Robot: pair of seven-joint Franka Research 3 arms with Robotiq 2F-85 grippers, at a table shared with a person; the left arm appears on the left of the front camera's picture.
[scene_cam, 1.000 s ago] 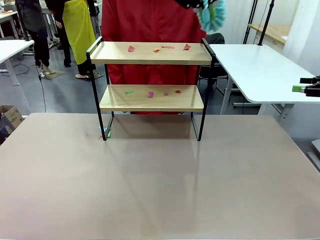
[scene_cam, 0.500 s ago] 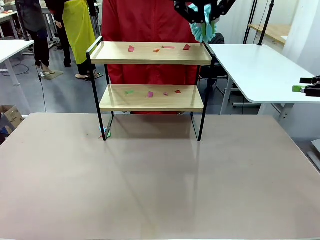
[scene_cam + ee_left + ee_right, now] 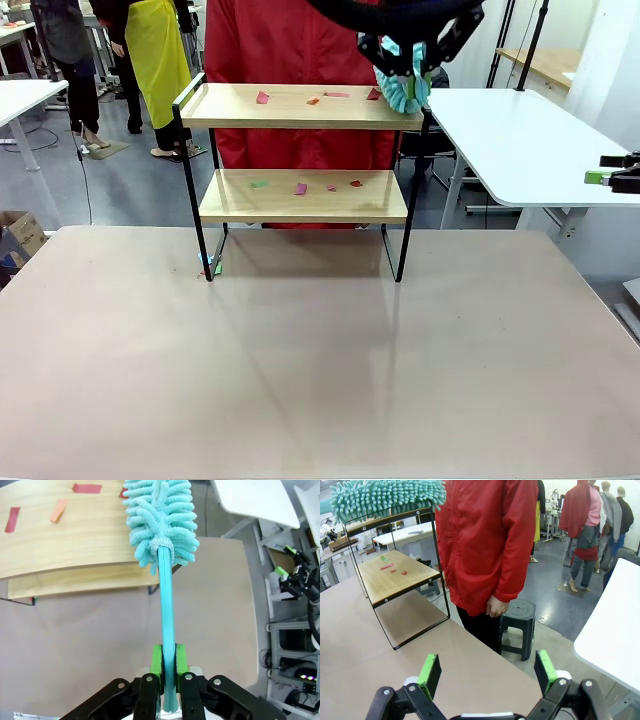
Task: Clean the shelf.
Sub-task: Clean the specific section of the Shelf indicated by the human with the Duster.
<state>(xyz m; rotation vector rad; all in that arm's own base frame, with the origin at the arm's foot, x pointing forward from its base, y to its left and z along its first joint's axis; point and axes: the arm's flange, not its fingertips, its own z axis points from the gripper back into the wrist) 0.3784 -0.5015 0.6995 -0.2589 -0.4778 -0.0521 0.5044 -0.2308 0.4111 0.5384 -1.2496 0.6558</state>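
Observation:
The shelf stands at the table's far side, with several coloured paper scraps on its top board and more scraps on the lower board. My left gripper reaches in from above, shut on the handle of a teal fluffy duster. The duster's head touches the top board's right end. In the left wrist view the green pads clamp the handle, and the duster head lies over the board's edge. My right gripper is open, empty, off to the right.
A person in a red jacket stands right behind the shelf. A small scrap lies by the shelf's front left leg. A white table stands to the right, and a dark stool sits beside the person.
The left gripper has brought the duster down from the top of the picture to the right end of the top board. The right gripper has stayed put.

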